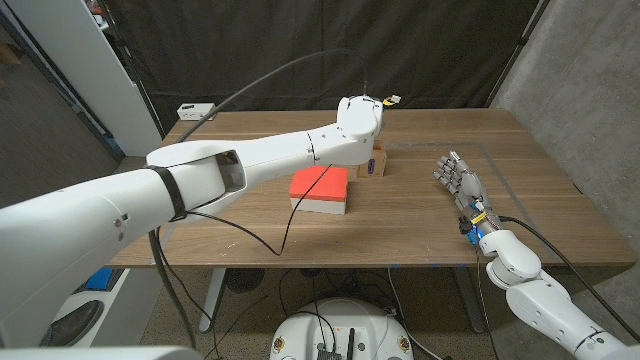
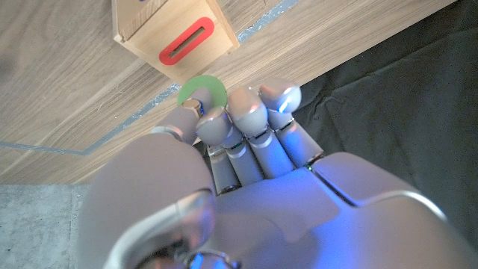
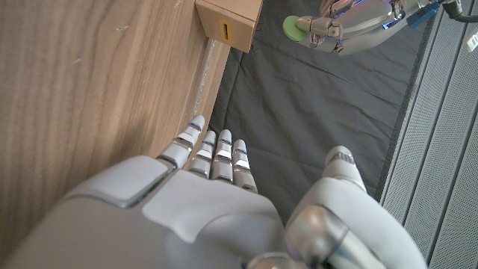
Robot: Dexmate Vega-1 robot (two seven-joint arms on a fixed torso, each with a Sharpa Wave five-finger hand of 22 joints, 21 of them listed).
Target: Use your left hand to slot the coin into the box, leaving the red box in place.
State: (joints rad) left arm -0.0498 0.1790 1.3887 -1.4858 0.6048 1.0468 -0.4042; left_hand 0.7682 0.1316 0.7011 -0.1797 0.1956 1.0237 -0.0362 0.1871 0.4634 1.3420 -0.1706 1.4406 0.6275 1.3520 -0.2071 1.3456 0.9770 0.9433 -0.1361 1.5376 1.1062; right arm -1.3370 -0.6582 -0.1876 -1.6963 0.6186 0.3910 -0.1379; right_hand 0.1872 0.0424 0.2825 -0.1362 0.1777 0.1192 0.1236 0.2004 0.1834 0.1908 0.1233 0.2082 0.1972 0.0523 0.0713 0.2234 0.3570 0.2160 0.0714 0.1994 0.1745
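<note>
Coin (image 2: 203, 91) edge needs aligning with the red slot (image 2: 186, 41) of the wooden box (image 2: 173, 30) while the left hand (image 2: 239, 119) is pinching it just above, lowering gently, leaving the red box (image 1: 320, 189) undisturbed.

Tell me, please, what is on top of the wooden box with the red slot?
Nothing lies on the wooden box; its red slot is open and bare. The left hand holds the green coin close by, apart from the slot. The box's inside cannot be seen.
</note>
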